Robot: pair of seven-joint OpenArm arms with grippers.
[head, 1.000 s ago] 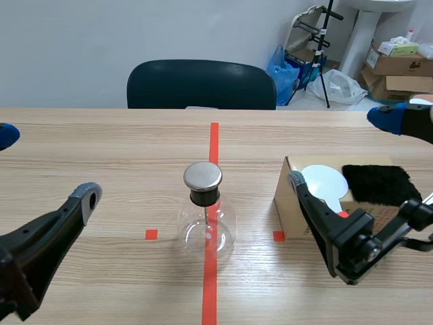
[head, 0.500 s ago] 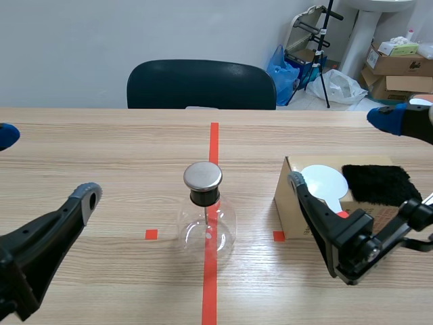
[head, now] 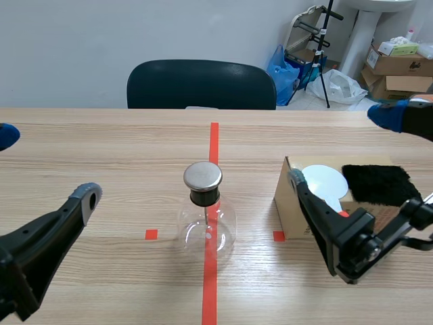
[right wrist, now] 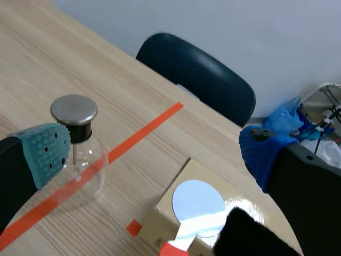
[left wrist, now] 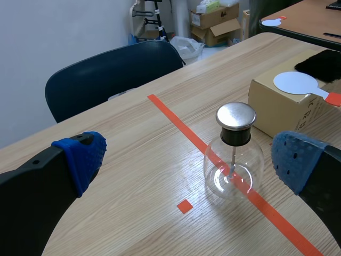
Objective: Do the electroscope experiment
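Plain pale wall (head: 95,40) at back; dark chair (head: 201,84) pushed up to the light wooden table (head: 101,152). Cardboard boxes (head: 400,66) and a blue bag (head: 280,68) crowd the far corner.

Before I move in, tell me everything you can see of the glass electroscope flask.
The electroscope flask is a round clear glass bulb standing upright on the wooden table, on the red tape line. A black collar closes its neck, topped by a flat round silvery metal cap. A thin rod hangs inside from the collar. Only the table touches it.
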